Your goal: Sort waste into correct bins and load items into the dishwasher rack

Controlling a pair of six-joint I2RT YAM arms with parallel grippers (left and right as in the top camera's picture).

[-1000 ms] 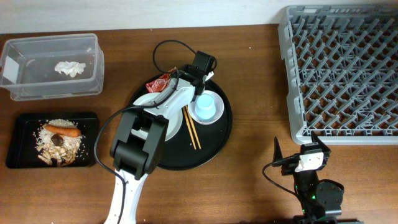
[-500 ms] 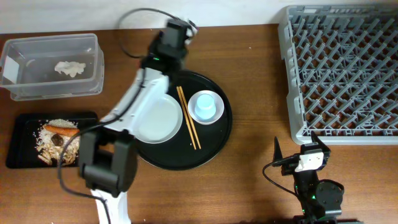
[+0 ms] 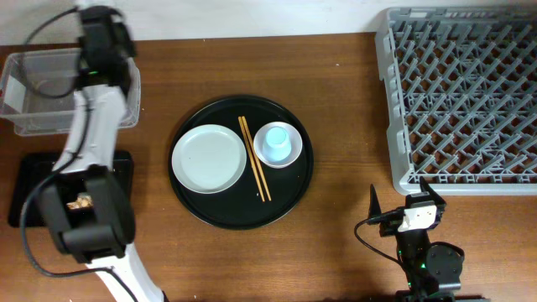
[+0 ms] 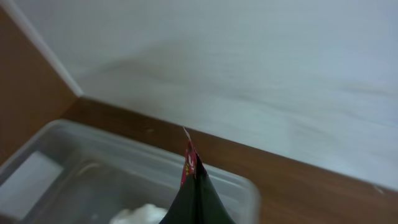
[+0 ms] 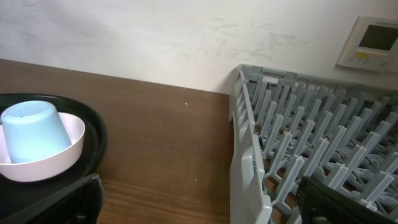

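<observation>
My left gripper [image 3: 101,23] hangs over the clear box [image 3: 42,88] at the table's back left. In the left wrist view it [image 4: 196,177] is shut on the red snack wrapper [image 4: 188,163], which pokes up past the fingertips. Below it lies the white tissue [image 4: 140,214] inside the clear box [image 4: 81,168]. The grey-white dish [image 3: 208,158], blue cup [image 3: 278,144] and chopsticks [image 3: 254,159] rest on the round black tray [image 3: 243,214]. My right gripper [image 3: 417,208] stands open near the front edge, its jaws [image 5: 199,205] empty. The grey rack [image 3: 466,92] fills the back right.
The flat black tray [image 3: 25,189] with food scraps [image 3: 81,202] lies at the left, mostly under my left arm. In the right wrist view the cup [image 5: 31,130] sits to the left and the rack's wall [image 5: 249,168] stands close on the right.
My left arm has swung from the round tray leftward to above the clear box, carrying the red wrapper off the tray. The right arm has not moved.
</observation>
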